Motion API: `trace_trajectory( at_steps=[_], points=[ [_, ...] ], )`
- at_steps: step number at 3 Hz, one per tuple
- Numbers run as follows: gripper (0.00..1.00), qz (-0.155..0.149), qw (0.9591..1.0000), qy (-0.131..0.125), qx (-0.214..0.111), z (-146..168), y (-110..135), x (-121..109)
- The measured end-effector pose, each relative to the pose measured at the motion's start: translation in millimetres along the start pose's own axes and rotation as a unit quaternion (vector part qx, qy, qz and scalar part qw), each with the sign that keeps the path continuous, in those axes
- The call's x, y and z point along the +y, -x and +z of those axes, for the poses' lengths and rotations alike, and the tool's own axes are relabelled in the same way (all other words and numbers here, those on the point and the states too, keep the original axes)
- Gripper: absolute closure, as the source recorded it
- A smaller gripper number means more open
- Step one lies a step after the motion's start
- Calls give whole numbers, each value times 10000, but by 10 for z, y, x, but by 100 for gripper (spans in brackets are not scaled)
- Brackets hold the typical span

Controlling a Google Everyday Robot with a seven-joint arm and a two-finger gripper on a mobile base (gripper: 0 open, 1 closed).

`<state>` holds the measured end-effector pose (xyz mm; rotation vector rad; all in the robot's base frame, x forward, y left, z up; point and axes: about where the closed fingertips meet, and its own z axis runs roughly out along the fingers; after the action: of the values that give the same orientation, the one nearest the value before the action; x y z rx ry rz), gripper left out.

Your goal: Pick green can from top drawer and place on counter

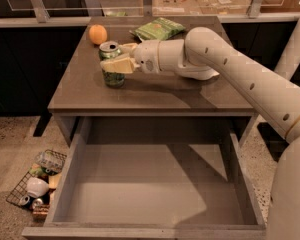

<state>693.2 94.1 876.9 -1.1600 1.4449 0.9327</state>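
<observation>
We record the small green drink can with silver top (113, 78) standing upright on the left part of the grey-brown matte slab worktop (155, 91). The cream two-finger hand (114, 57) is opening around it, one finger in front and one behind. The wide grey box drawer (150, 184) below stands pulled out. A round orange fruit (97, 34) sits near, behind the can.

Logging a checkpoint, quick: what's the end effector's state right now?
End effector: opening around the small green drink can with a silver top, which stands upright on the grey-brown counter slab.
</observation>
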Motion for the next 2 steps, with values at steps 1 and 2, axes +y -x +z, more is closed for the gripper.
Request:
trace_trajectory(
  at_steps=[1,2],
  points=[
    [15,0,10000,26,-3,28,4,16],
    [0,-1,10000,54,-6,60,8,35]
  ],
)
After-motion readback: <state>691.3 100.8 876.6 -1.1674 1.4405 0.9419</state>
